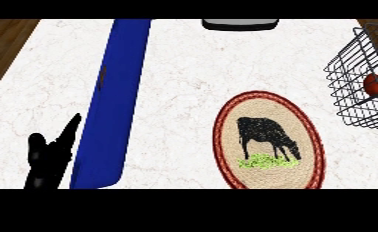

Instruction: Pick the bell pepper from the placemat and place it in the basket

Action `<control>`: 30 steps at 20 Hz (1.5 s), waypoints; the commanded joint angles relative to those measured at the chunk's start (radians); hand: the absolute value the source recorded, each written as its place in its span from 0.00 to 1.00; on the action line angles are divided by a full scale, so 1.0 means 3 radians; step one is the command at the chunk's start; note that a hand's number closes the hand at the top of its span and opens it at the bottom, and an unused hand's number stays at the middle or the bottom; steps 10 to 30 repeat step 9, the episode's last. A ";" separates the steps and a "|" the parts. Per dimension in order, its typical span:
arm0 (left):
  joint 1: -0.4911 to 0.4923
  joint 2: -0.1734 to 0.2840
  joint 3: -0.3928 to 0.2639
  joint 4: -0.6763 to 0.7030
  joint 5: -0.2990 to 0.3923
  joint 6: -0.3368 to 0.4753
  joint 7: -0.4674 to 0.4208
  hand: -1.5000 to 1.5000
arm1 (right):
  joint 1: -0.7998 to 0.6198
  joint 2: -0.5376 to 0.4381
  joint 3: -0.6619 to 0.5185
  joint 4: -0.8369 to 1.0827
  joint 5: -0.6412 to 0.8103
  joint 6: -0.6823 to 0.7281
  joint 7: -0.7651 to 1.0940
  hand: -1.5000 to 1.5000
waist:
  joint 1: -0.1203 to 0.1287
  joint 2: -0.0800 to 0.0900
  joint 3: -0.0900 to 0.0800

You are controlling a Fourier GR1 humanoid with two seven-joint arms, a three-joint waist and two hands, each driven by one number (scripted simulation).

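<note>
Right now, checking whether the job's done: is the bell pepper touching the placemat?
Apart. The head view shows the bell pepper inside the wire basket, with bare counter between it and the placemat.

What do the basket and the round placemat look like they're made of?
The basket looks like thin metal wire: dark open grid you can see through. The placemat looks like woven straw or fiber, going by its ringed tan weave and red braided border, with a printed black cow.
</note>
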 commanded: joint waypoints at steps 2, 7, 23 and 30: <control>0.0006 -0.0132 -0.0086 0.0101 0.0052 -0.0007 0.0294 0.50 | -0.0001 -0.0219 -0.0338 0.0075 -0.0277 0.0101 0.0165 0.00 | -0.0068 0.0030 -0.0051; 0.0094 -0.0156 -0.0044 0.0303 0.0027 -0.0085 0.0032 0.50 | 0.0155 -0.0567 -0.0580 0.0567 -0.0344 0.0158 -0.0081 0.00 | -0.0057 0.0047 -0.0049; 0.0100 -0.0181 -0.0050 0.0162 -0.0011 -0.0006 0.0128 0.50 | 0.0339 -0.0704 -0.0726 0.0556 -0.0435 0.0306 -0.0022 0.00 | -0.0088 0.0034 -0.0050; 0.0100 -0.0181 -0.0050 0.0162 -0.0011 -0.0006 0.0128 0.50 | 0.0339 -0.0704 -0.0726 0.0556 -0.0435 0.0306 -0.0022 0.00 | -0.0088 0.0034 -0.0050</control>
